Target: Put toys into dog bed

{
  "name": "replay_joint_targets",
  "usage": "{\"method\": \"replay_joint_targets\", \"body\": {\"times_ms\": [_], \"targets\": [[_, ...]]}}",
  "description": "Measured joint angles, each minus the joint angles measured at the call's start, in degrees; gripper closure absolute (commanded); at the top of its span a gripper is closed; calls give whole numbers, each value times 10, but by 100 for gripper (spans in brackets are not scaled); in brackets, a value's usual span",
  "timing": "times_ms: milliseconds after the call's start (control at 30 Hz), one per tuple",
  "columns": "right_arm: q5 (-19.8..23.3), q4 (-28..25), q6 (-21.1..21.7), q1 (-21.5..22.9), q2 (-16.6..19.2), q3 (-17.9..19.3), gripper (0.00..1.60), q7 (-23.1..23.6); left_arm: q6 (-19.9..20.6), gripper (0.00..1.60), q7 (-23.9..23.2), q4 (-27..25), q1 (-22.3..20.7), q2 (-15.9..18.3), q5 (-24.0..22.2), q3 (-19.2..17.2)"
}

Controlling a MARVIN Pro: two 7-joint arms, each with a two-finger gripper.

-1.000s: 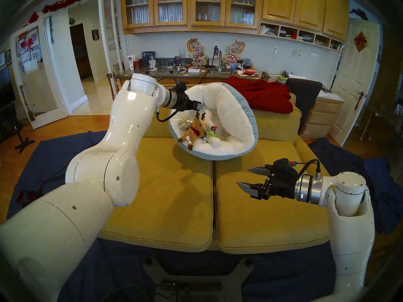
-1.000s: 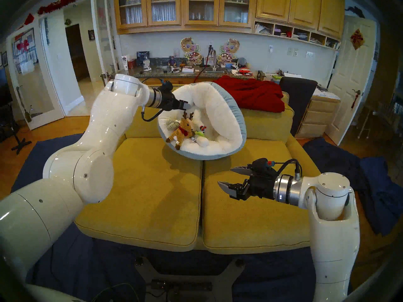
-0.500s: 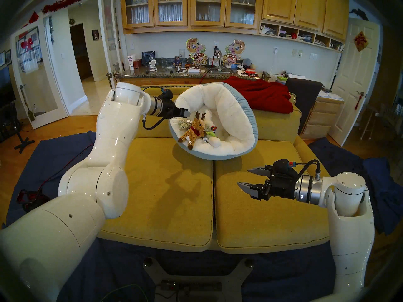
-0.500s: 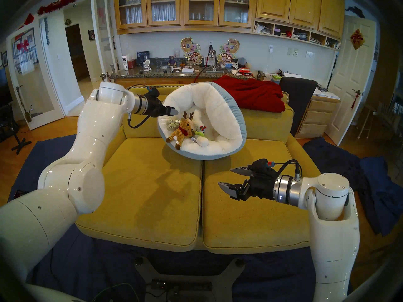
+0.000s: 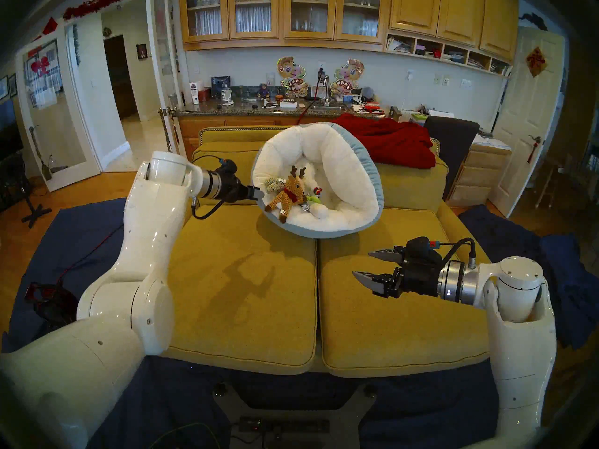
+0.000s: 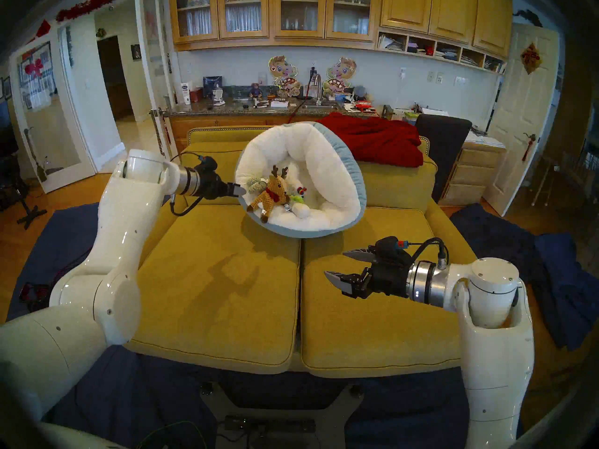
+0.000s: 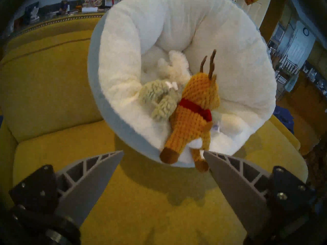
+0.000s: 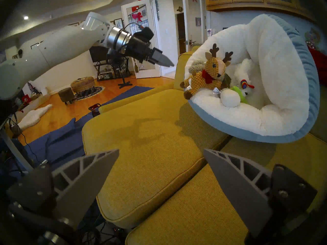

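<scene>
The dog bed (image 5: 343, 166), white plush inside and light blue outside, leans tilted against the sofa back. In it lie the brown reindeer (image 5: 290, 194) with red scarf, the grey fuzzy animal (image 5: 273, 184), the white llama (image 5: 318, 190) with rainbow collar, a lime-green toy (image 5: 312, 199) and a white rounded plush end (image 5: 321, 211). My left gripper (image 5: 257, 192) is open and empty, just outside the bed's left rim, near the reindeer (image 7: 194, 112). My right gripper (image 5: 366, 265) is open and empty above the right seat cushion, apart from the bed (image 8: 283, 80).
The mustard-yellow sofa has two seat cushions (image 5: 246, 292). A red blanket (image 5: 389, 140) lies over the sofa back right of the bed. A dark chair (image 5: 450, 140) and drawers stand at the right. Blue cloth (image 5: 81, 224) covers the floor around the sofa.
My left gripper has drawn back from inside the bed's upper left, moving left and down to just outside its left rim. The toys, the bed and the right arm have not moved.
</scene>
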Motion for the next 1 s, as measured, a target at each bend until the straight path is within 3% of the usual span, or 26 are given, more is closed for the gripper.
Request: {"method": "replay_joint_targets", "body": {"times_ms": [300, 600, 1000], "targets": [[0, -2, -3, 0, 0, 0, 0, 0, -10, 0, -27, -59, 60, 12, -12, -5], [0, -4, -5, 0, 0, 0, 0, 0, -55, 0, -58, -120, 105, 11, -26, -4], [0, -8, -7, 0, 0, 0, 0, 0, -114, 0, -45, -203, 169, -3, -29, -15]]}}
